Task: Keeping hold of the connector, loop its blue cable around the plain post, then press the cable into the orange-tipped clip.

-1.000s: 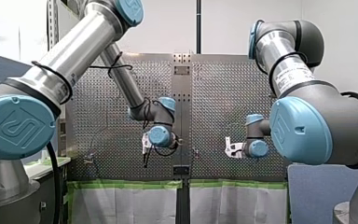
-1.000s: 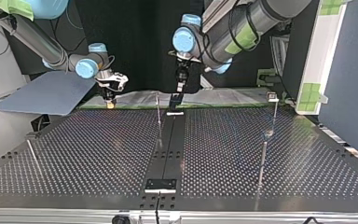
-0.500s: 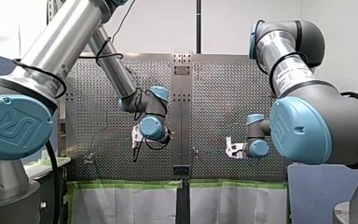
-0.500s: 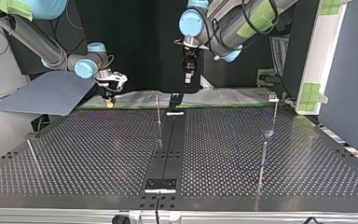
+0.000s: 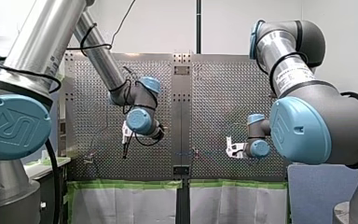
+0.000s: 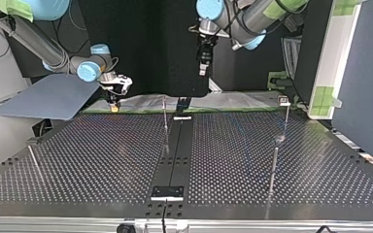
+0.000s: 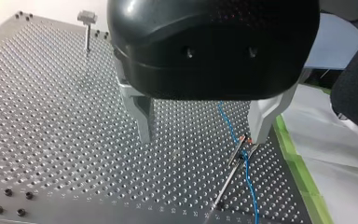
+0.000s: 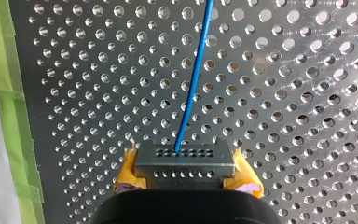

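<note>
Where the connector (image 8: pixel 182 161) sits clamped between the yellow pads (image 8: pixel 129 171) of my right gripper (image 8: pixel 182 179), it shows as a dark grey rectangular block with two rows of small round holes across its face. The blue cable (image 8: pixel 193 79) leaves a hole in the row farther from the gripper, near the block's middle. It runs as a thin, nearly straight line ahead of the gripper, over the perforated table (image 8: pixel 307 93). A strip of green tape (image 8: pixel 9 93) edges the table off to one side of the gripper.

My left gripper (image 7: pixel 200 126) has a black housing and two metal fingers (image 7: pixel 140 112) standing wide apart with nothing between them, and it hangs above the table. Just beside the tip of one finger, the same blue cable meets the orange-tipped clip (image 7: pixel 245 138), the end of a thin rod leaning over the holes. Whether the cable is seated in the clip I cannot tell. Past the clip the cable goes on in a loose wave near the taped edge. Well beyond the other finger stands a post with a flat head (image 7: pixel 87 21).

In the top view my left gripper is well above the table, and my right gripper's yellow tips are low at the table's far edge.
</note>
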`<act>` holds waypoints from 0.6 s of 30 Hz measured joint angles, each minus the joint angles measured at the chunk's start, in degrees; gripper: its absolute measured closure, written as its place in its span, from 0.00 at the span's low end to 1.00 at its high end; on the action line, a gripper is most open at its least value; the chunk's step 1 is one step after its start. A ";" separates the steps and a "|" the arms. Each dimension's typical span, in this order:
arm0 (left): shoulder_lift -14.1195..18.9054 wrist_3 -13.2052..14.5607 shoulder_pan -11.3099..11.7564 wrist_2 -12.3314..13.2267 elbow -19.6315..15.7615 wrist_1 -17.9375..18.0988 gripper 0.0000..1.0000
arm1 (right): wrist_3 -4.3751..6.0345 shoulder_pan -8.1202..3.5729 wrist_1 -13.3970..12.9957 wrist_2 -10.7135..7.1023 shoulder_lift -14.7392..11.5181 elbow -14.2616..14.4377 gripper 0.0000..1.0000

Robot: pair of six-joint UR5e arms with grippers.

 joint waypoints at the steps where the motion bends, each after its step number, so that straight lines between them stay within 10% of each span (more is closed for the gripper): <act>1: 0.70 -0.03 -0.10 0.02 -0.70 -0.02 0.00 | -0.01 0.01 0.05 -0.01 -0.02 0.00 1.00; 18: 9.59 -0.88 -1.03 0.01 -9.59 0.15 0.00 | -2.38 0.23 2.04 0.45 -0.85 -0.59 1.00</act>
